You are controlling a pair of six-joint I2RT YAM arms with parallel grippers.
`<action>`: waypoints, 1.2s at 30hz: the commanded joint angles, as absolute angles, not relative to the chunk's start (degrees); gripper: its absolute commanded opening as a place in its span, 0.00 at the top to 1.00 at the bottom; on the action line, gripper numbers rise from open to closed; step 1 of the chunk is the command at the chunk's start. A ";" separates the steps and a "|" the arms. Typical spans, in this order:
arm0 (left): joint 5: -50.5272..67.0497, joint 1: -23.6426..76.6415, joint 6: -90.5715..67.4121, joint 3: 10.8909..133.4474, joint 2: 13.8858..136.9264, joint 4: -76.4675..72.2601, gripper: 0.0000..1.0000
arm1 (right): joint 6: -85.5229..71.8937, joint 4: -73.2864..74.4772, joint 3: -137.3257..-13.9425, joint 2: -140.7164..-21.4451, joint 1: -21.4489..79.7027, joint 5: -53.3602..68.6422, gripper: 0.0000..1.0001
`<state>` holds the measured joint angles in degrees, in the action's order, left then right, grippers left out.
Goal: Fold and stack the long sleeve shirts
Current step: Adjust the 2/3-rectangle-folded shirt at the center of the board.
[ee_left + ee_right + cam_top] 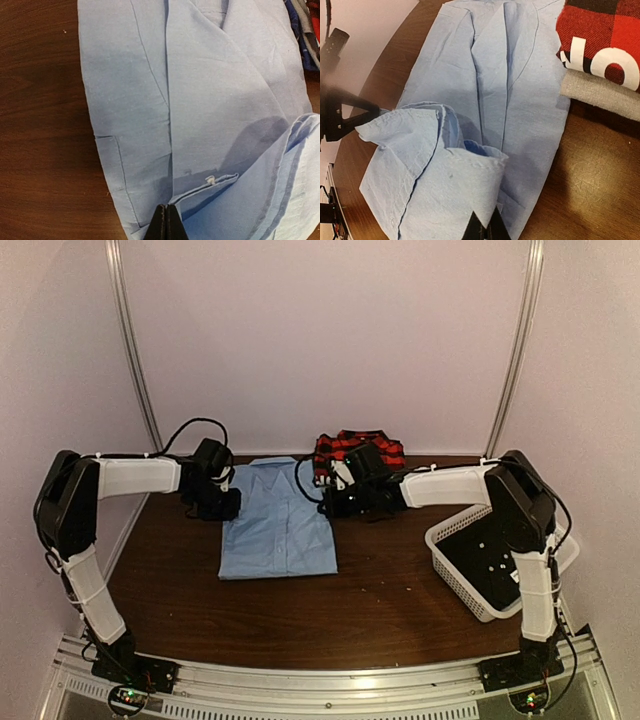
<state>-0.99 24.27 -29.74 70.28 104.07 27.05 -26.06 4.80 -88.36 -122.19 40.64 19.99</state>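
the blue shirt (278, 525) lies in the middle of the table (380, 610), collar toward the back wall and sides already turned in to a narrow panel. the plaid shirt (358, 448) sits folded just behind its far right corner, touching or nearly so. the basket (450, 525) is off to the right, apart from both.

the left gripper (166, 225) is at the shirt's left edge near the collar end. its jaws are pressed together, and the cloth edge runs right into them. the right gripper (482, 229) is at the opposite edge, jaws also pinched shut on cloth. in its own view that end of the shirt is lifted and curled over on itself, with one raised corner reaching across to the left gripper.

we judge this cloth to be light, thin and limp. it will sag between the two pinches and crease wherever it lands, so the grips should stay at matching points on the two edges to keep the fold line straight. a pinch through both layers of the turned-in side would hold better than one on the top layer alone, which could peel open. the weave looks smooth, so a shallow nip may slip. the plaid shirt looks thicker and is already folded, and we think it needs no spreading.
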 commanded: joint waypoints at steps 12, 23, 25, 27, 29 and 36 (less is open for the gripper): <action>-0.57 22.15 -32.10 68.84 100.24 26.41 1.00 | -23.73 8.71 -98.79 -131.78 39.77 18.83 1.00; -2.54 18.11 -29.83 73.62 103.95 28.92 0.60 | -21.35 13.91 -98.70 -128.23 39.19 13.11 0.46; -3.27 16.79 -29.42 73.93 103.05 29.51 0.52 | -21.16 15.41 -98.91 -126.96 39.14 11.86 0.45; -4.22 15.78 -29.19 73.63 101.60 29.59 0.46 | -21.60 15.98 -98.50 -125.29 39.32 11.53 0.45; -4.16 15.56 -28.99 73.21 99.61 29.46 0.46 | -22.19 15.41 -96.95 -123.16 39.82 11.71 0.46; 2.96 17.33 -31.05 66.65 90.55 26.08 0.56 | -23.89 10.92 -91.53 -119.03 43.47 14.13 0.55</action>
<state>-2.28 15.88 -30.30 70.06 96.05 29.39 -22.70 14.09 -94.00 -121.78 41.34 12.78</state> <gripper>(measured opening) 0.486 0.478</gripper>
